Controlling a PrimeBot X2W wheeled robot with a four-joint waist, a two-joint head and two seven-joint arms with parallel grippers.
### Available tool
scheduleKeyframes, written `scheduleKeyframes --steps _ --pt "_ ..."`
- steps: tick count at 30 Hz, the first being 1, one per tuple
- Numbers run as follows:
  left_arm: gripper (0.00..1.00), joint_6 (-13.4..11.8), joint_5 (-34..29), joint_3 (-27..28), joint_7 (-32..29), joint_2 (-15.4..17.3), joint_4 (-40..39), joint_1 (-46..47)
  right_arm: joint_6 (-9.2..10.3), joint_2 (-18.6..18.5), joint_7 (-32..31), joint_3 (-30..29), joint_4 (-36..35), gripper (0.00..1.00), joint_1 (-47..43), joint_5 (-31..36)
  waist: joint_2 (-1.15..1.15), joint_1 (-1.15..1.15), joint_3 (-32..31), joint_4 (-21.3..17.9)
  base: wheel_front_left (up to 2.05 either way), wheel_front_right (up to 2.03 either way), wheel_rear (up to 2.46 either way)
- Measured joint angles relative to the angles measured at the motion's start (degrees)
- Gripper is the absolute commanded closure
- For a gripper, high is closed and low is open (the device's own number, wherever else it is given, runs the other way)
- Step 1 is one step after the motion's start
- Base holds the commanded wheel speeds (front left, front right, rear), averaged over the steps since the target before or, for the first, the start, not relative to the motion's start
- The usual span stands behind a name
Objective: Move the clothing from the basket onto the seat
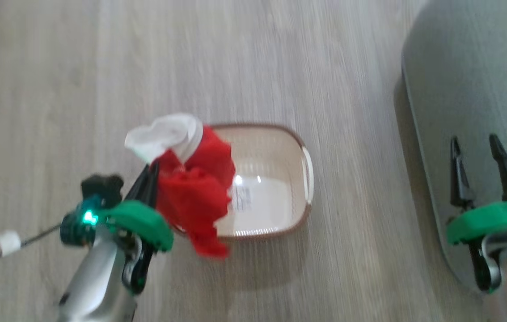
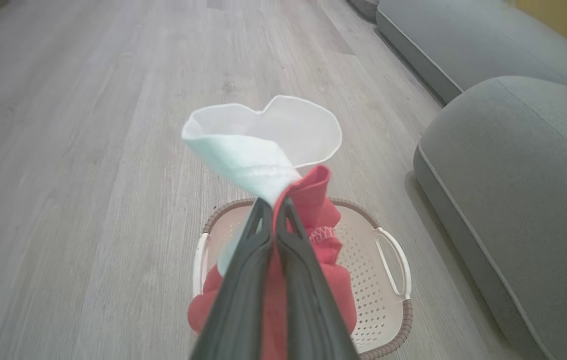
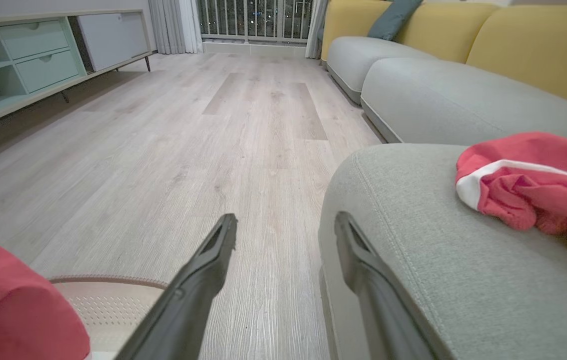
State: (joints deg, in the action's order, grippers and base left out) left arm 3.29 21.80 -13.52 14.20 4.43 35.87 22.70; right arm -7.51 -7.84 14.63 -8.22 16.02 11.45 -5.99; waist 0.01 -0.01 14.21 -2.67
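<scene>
You see the clothing (image 1: 195, 192) clamped in the closed left end effector (image 2: 273, 204), draping from its fingertips over the basket (image 1: 300, 147) beneath. The right end effector (image 1: 474, 139) stands with fingers apart above the seat (image 1: 472, 80); another red garment (image 3: 528, 190) lies on the seat, ahead to its right.

the right gripper (image 3: 286, 220), jaws wide apart, hangs over the edge of the seat (image 3: 413, 250), where red clothing (image 3: 528, 190) lies.
</scene>
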Motion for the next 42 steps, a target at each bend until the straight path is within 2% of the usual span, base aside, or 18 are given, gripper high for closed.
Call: scheduleKeyframes --steps 5,15,27,42 --pt "1.00 -1.2 0.5 1.5 0.0 1.2 -3.3 -6.2 0.00 -2.0 0.0 1.0 2.5 0.00 -2.3 0.5 0.00 0.00 -6.4 1.7 0.00 0.00 0.00" --pt "1.00 -3.1 0.6 2.6 0.0 2.4 -7.3 -13.4 0.00 -2.2 0.0 4.6 5.3 0.00 -6.3 0.8 0.00 0.00 -15.4 3.2 0.00 0.00 0.00" --pt "1.00 -4.1 1.4 2.5 -0.3 2.6 -10.2 -14.3 0.00 -2.3 0.0 7.3 5.8 0.00 -6.3 0.4 0.00 0.00 -15.5 2.4 0.00 0.00 0.00" --pt "1.00 -4.1 1.4 2.0 -0.5 3.2 -11.2 -14.3 0.00 -2.6 0.0 8.5 6.1 0.00 -6.2 -0.1 0.00 0.01 -14.5 2.4 0.00 0.00 0.00"
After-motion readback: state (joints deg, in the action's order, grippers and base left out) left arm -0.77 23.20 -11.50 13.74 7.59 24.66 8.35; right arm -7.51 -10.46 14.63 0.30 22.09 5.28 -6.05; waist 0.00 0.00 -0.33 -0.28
